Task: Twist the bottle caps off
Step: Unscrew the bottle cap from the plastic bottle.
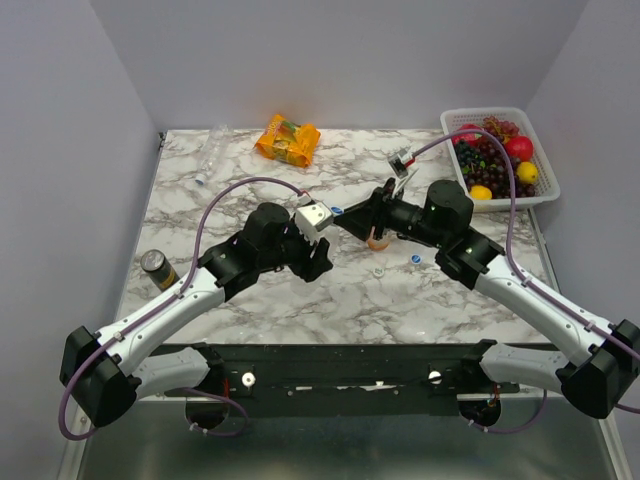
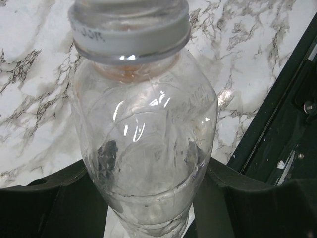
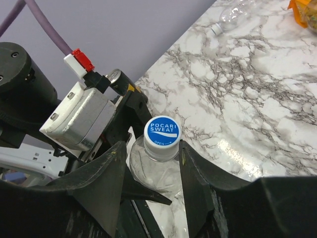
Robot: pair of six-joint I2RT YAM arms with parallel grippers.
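1. Over the middle of the table, the left gripper clamps a clear bottle by its body. The bottle's blue cap is still screwed on and sits between the fingers of the right gripper. Those fingers stand about half open around the cap, with a gap on its left side, so they do not clamp it.
2. Judged done: two caps are off. A loose white cap and a loose blue cap lie near the right arm.
3. Judged left: this cap, and probably one more.
4. Bottles counted: three.
   - The held one.
   - A second clear bottle, lying at the far left corner; I cannot tell whether it is capped.
   - An orange bottle, mostly hidden under the right arm.
   - A fourth does not show.
5. Caps counted: three, two blue and one white.
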